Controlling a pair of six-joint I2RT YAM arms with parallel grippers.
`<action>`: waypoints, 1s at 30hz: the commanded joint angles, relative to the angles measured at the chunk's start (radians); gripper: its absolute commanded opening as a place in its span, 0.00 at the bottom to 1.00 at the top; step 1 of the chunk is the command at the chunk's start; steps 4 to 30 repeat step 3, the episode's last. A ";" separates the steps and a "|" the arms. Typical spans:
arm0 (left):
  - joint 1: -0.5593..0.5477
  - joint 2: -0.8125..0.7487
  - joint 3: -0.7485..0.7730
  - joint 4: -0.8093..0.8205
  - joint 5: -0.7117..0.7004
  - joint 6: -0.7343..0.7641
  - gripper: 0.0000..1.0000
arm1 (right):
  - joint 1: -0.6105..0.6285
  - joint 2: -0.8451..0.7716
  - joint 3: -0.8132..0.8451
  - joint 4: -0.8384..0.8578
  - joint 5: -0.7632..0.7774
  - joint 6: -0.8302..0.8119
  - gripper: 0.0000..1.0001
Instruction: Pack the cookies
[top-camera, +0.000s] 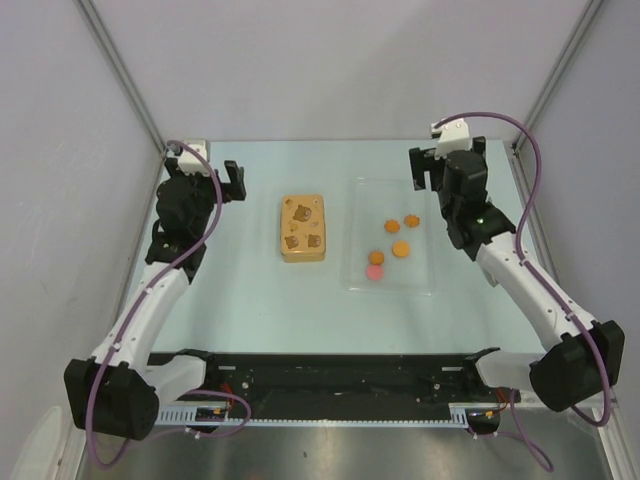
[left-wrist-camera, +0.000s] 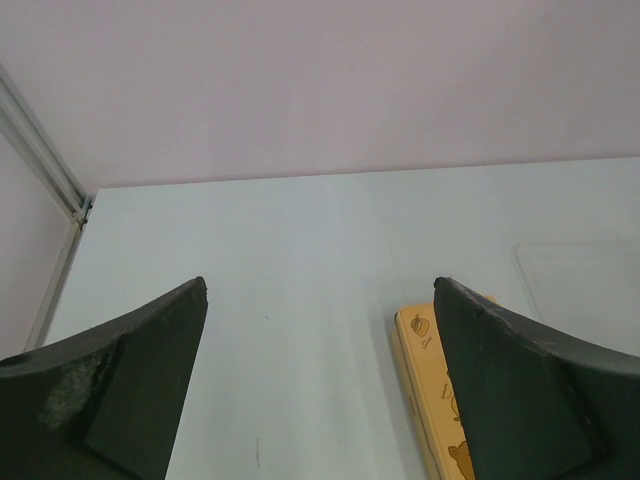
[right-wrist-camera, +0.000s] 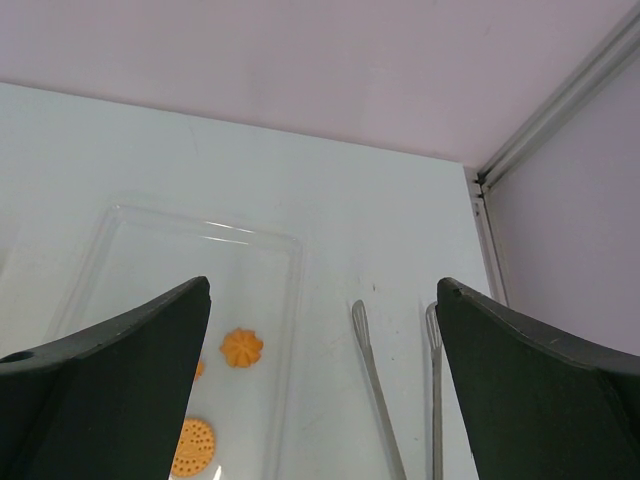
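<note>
Right claw (right-wrist-camera: 322, 295) gapes; only its view shows tongs (right-wrist-camera: 377, 388) beside tray (right-wrist-camera: 200, 225).

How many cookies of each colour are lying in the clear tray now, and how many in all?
Orange cookies: 4
Pink cookie: 1
Total in the clear tray: 5
</note>
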 joint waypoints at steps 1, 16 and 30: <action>-0.009 -0.038 -0.010 0.060 -0.014 0.018 1.00 | -0.008 -0.038 -0.003 0.055 0.019 0.002 1.00; -0.009 -0.041 -0.010 0.058 -0.014 0.018 1.00 | -0.010 -0.044 -0.006 0.055 0.010 0.002 1.00; -0.009 -0.041 -0.010 0.058 -0.014 0.018 1.00 | -0.010 -0.044 -0.006 0.055 0.010 0.002 1.00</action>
